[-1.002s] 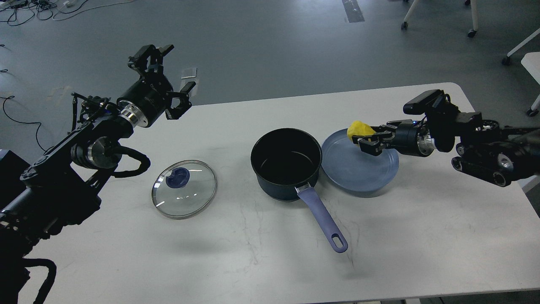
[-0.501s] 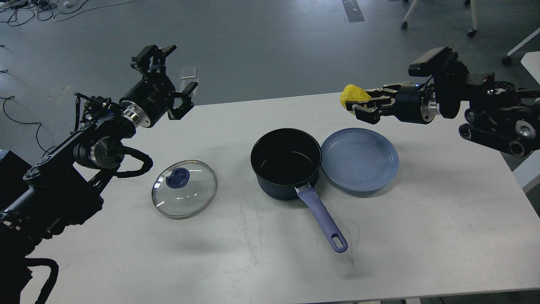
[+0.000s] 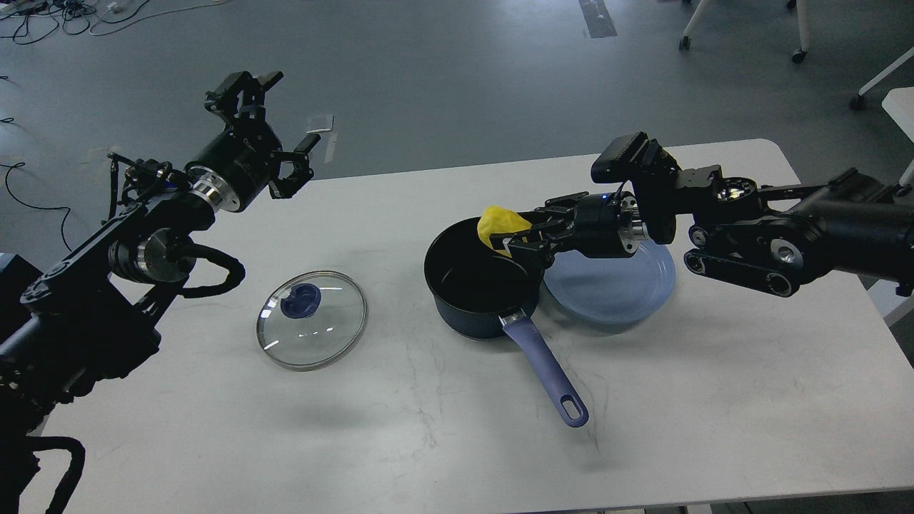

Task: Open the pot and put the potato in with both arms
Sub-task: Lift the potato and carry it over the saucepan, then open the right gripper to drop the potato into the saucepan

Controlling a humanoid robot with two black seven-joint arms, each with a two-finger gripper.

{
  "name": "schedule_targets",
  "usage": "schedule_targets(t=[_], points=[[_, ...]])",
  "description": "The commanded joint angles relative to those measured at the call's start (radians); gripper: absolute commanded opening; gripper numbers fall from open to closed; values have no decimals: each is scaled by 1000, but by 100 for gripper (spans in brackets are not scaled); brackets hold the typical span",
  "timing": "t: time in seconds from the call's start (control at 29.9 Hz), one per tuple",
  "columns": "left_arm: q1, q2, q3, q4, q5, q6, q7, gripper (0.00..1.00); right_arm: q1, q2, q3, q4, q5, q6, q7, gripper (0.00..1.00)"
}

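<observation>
My right claw [image 3: 515,234] has swung in from the upper right and now holds the yellow potato [image 3: 498,223] tight over the open pot [image 3: 484,285] mid-frame. Next, I let go. My left claw [image 3: 275,121], upper left, is open; the lid [image 3: 312,320] lies on the desk [image 3: 714,400].

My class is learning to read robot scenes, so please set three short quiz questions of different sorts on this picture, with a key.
1. True or false: the glass lid sits on the pot.
2. Which claw holds the yellow potato? A) left claw B) right claw C) neither
3. Fill in: the blue plate lies on the pot's ____ side, as the robot sees it.

Key:
1. False; the lid lies flat on the table, left of the open pot.
2. B; the right claw grips it over the pot's rim, while the left claw is open and empty.
3. right
</observation>
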Motion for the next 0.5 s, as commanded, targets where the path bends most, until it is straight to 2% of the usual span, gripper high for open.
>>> schedule_targets(t=[0.0,0.07,0.1,0.13,0.17,0.2,0.47], points=[[2,1,2,0,0,0,0,98,-31,22,-17,-11,0,2,0,4],[2,3,0,0,0,0,0,98,-38,43,-39,-18,0,2,0,33],[2,3,0,0,0,0,0,98,-40,45,-39,-25,0,2,0,43],[2,4,0,0,0,-2,0,98,-40,48,-30,-40,0,0,0,71],[2,4,0,0,0,-3,0,98,-39,48,-30,-43,0,0,0,90],[3,6,0,0,-2,-5,-1,98,-37,49,-28,-45,0,0,0,100],[2,-2,0,0,-2,-2,0,98,-12,40,67,-51,18,-3,-1,100]])
